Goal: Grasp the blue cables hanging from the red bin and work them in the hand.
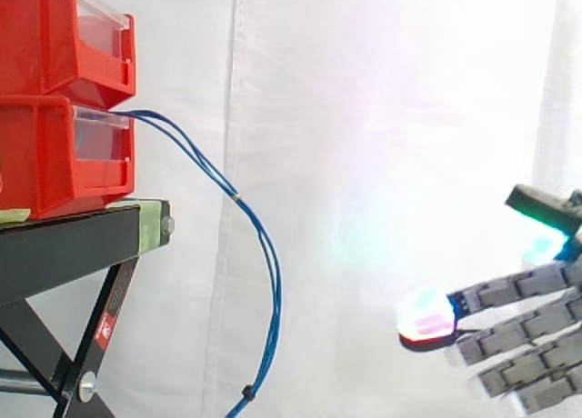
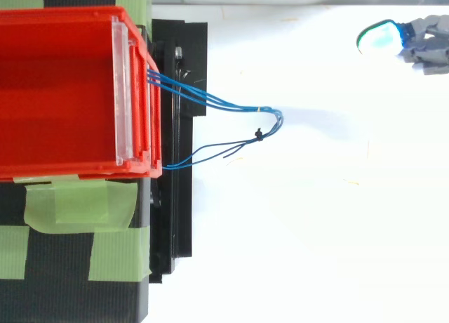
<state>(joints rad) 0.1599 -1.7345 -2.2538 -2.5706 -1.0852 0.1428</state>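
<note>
Thin blue cables [image 1: 259, 245] come out of the lower red bin [image 1: 55, 154] and hang down in a long curve past the stand's edge. From above, the blue cables [image 2: 231, 105] loop away from the red bin [image 2: 63, 91] and back, tied by a small black band. My hand [image 1: 527, 332] is at the right edge of the side view, well to the right of the cables and low. Its fingers are straight and point left with glowing pads, holding nothing. In the top view my hand [image 2: 421, 42] is at the upper right corner, far from the cables.
A second red bin [image 1: 64, 36] is stacked on the lower one. Both rest on a black stand [image 1: 82, 245] with green tape [image 2: 77, 203] patches. A white curtain hangs behind, with open space between cables and hand.
</note>
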